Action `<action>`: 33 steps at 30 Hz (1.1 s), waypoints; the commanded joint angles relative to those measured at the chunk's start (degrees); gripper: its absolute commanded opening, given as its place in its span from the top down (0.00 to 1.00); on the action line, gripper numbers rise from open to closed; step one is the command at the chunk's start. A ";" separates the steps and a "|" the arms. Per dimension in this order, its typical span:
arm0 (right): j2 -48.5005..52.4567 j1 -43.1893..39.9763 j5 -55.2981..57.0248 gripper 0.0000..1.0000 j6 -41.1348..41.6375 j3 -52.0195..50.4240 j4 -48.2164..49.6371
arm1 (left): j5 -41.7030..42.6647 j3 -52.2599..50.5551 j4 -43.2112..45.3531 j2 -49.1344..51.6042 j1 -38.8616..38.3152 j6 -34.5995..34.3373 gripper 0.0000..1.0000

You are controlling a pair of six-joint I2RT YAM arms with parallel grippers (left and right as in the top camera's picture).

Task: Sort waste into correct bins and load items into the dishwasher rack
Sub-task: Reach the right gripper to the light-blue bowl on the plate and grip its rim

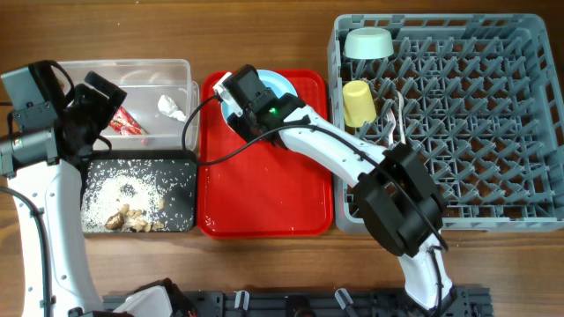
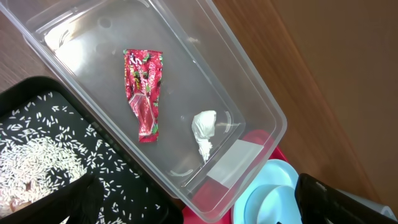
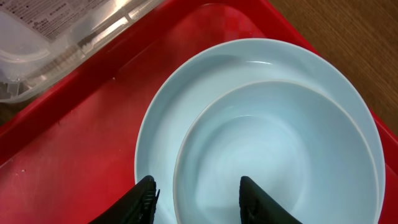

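A small light-blue bowl (image 3: 273, 149) sits in the large light-blue plate (image 3: 160, 124) on the red tray (image 3: 74, 162). My right gripper (image 3: 196, 200) hangs open over the bowl's near rim, one finger over the plate and the other inside the bowl. Over the clear tub my left gripper (image 2: 205, 208) stands wide open, holding nothing. The clear tub (image 2: 249, 81) holds the red wrapper (image 2: 144, 93) and the white tissue (image 2: 204, 130). Rice (image 1: 123, 189) and brown bits (image 1: 128, 220) lie in the black tray (image 1: 182, 160).
The grey rack (image 1: 493, 132) on the right holds a pale green bowl (image 1: 368, 42), a yellow cup (image 1: 358, 103) and white cutlery (image 1: 394, 119). The red tray lies between the bins and the rack, and the right arm stretches across it.
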 commanded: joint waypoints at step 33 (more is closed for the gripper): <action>-1.27 -0.85 -1.07 0.71 2.45 0.42 -2.27 | 0.28 0.48 0.11 -0.37 0.26 0.94 0.00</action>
